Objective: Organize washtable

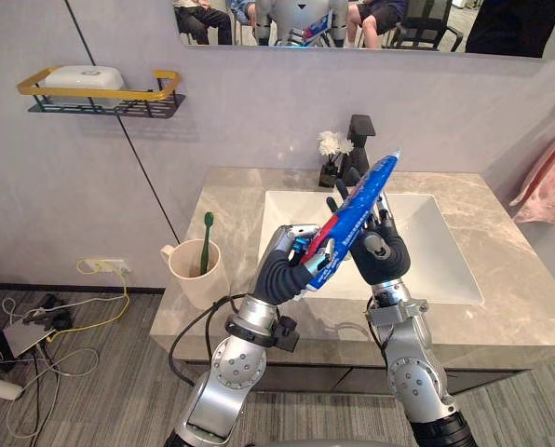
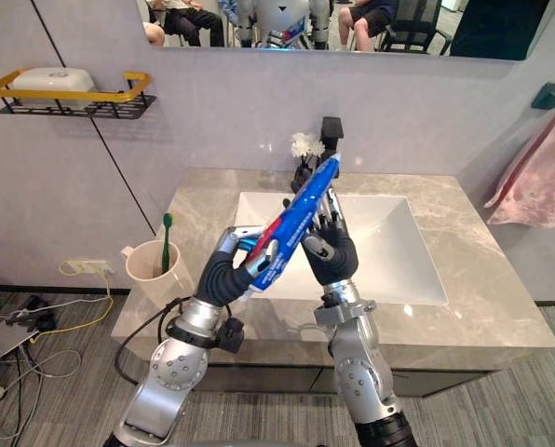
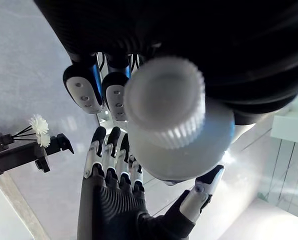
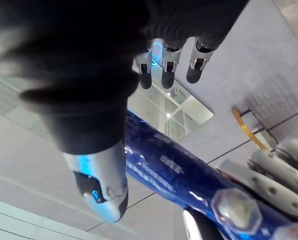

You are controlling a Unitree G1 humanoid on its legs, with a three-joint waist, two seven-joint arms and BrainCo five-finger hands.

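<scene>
A blue toothpaste tube point(image 1: 357, 209) with a red stripe slants up over the white sink point(image 1: 436, 251). My left hand point(image 1: 282, 270) is shut on the tube's lower end, and its white ribbed cap point(image 3: 165, 102) faces the left wrist camera. My right hand point(image 1: 382, 251) stands upright just right of the tube with straight fingers, open, its palm against or very near the tube point(image 4: 179, 170). A cream cup point(image 1: 196, 272) holding a green toothbrush point(image 1: 206, 242) stands on the counter's left front corner.
A black faucet point(image 1: 359, 140) and a small vase of white flowers point(image 1: 331, 149) stand behind the basin. A yellow-rimmed wall shelf point(image 1: 101, 93) with a white soap box hangs at the upper left. A pink towel point(image 1: 552, 186) hangs at the right. The marble counter point(image 1: 515, 279) surrounds the sink.
</scene>
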